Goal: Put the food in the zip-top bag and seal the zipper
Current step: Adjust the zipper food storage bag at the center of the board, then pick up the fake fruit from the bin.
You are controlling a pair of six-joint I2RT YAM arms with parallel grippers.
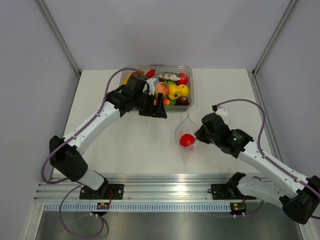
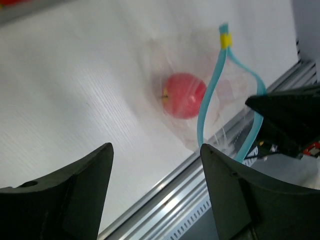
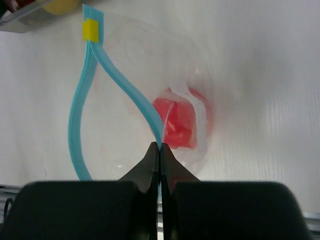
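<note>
The clear zip-top bag (image 1: 184,128) is held up by my right gripper with its mouth open. The red round fruit (image 1: 187,140) sits inside it, also seen in the left wrist view (image 2: 185,95) and the right wrist view (image 3: 182,120). The teal zipper (image 3: 125,90) forms an open loop with a yellow tab (image 3: 91,30) at its end. My right gripper (image 3: 160,147) is shut on one side of the zipper strip, right of the bag in the top view (image 1: 198,133). My left gripper (image 1: 156,111) is open and empty (image 2: 156,170), hovering near the tub. I cannot pick out the green apple.
The rigid clear tub (image 1: 191,85) at the back holds several toy fruits, yellow, red, orange and green. The aluminium rail (image 1: 165,192) runs along the table's near edge. The right gripper's black body (image 2: 287,120) shows in the left wrist view beside the bag.
</note>
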